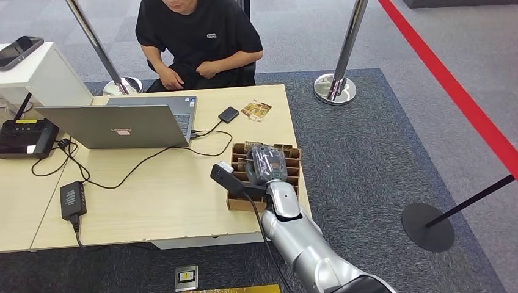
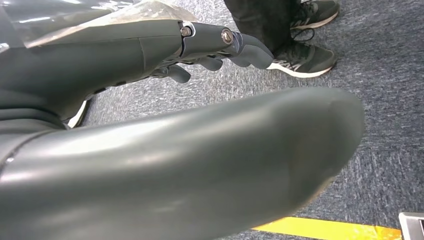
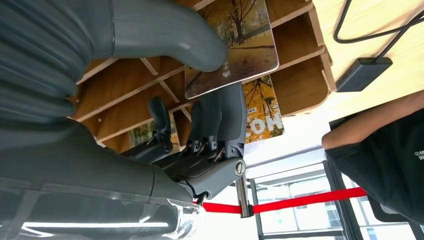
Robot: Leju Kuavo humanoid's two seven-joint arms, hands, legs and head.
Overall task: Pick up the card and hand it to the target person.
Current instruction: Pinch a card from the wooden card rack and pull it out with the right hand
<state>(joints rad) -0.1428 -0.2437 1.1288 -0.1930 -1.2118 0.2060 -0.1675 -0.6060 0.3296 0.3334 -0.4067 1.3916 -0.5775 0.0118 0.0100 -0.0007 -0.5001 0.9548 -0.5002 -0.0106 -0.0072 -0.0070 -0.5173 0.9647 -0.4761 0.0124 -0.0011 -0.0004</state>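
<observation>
My right hand [image 1: 267,163] reaches down into the wooden card rack [image 1: 243,202] at the table's near right edge. In the right wrist view a card with an autumn-tree picture [image 3: 236,42] is pinched between the thumb [image 3: 165,35] and the dark fingers [image 3: 220,112], standing partly out of the rack's slots [image 3: 295,85]. Another card [image 3: 261,107] stays in a slot behind it. The person in a black shirt [image 1: 196,36] sits at the far side of the table. My left hand [image 2: 210,47] hangs over the carpet, fingers loosely apart and holding nothing.
A laptop [image 1: 122,122], a small black device [image 1: 228,114] with cables, loose cards [image 1: 256,110] and a power brick [image 1: 72,199] lie on the table. Chrome stanchions [image 1: 342,55] stand behind it. A person's shoes [image 2: 305,57] stand on the carpet near my left hand.
</observation>
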